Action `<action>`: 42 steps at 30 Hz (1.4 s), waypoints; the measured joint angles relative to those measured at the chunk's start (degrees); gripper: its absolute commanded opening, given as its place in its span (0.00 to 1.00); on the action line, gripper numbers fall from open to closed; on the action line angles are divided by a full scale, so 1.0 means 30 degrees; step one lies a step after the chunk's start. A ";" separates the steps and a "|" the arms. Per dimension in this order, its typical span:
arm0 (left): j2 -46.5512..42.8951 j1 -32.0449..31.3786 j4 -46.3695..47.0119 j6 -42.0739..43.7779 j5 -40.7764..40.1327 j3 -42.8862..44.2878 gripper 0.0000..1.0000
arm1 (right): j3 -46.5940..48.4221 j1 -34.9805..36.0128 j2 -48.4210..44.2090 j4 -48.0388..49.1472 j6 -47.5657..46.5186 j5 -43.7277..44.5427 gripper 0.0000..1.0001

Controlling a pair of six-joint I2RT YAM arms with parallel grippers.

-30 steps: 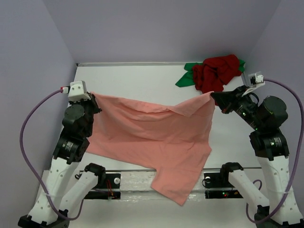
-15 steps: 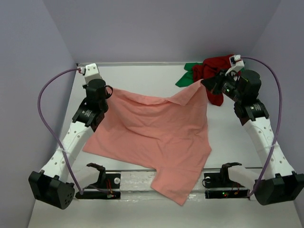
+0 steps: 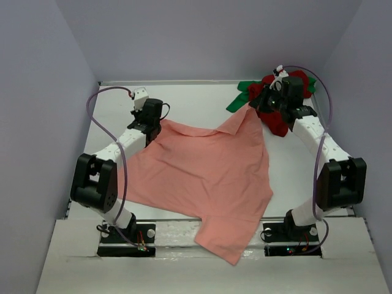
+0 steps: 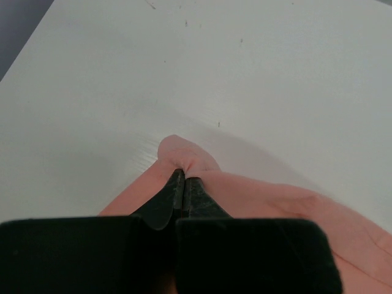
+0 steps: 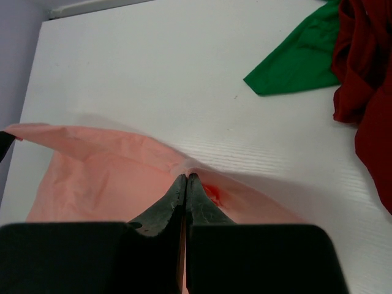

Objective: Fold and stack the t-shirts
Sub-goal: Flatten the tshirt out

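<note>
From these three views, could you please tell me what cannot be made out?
- Green t-shirt: mostly buried under the dark red t-shirt in the top view, and cut off by the right wrist view's edge.
- Salmon-pink t-shirt: the wrist views show only part of it.
- Left fingers, right fingers: they hide how much cloth sits between them.

Open tabletop (image 3: 184, 101) far left and centre; dark red shirt (image 3: 278, 124) atop green shirt (image 3: 236, 103) in far right corner.
</note>
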 measured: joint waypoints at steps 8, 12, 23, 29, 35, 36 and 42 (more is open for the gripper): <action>0.3432 0.0022 0.0393 -0.0219 -0.2244 0.1552 0.00 | 0.2710 -0.0007 0.4379 0.0080 -0.0437 0.1515 0.00; 0.4269 0.0291 0.0678 -0.0204 -0.2951 0.2353 0.00 | 0.4787 -0.0007 0.6448 0.0175 -0.0561 0.2251 0.00; 0.6207 0.2484 0.1734 0.0153 -0.2725 0.3359 0.00 | 0.8233 -0.0007 1.0673 -0.0044 -0.0517 0.4160 0.00; 0.6921 0.3402 0.1880 0.0459 -0.1974 0.4044 0.00 | 0.9071 -0.0029 1.1744 -0.0670 -0.0525 0.5348 0.00; 0.7737 0.3759 0.1916 0.1056 -0.1341 0.5683 0.00 | 1.1067 -0.0117 1.2983 -0.1144 -0.0648 0.5850 0.00; 0.8029 0.3759 0.1967 0.1173 -0.1311 0.6069 0.00 | 1.1387 -0.0131 1.3223 -0.1173 -0.0663 0.5865 0.00; 0.8684 0.3759 0.1894 0.1690 -0.1304 0.6579 0.00 | 1.3107 -0.0131 1.4491 -0.1290 -0.0721 0.5880 0.00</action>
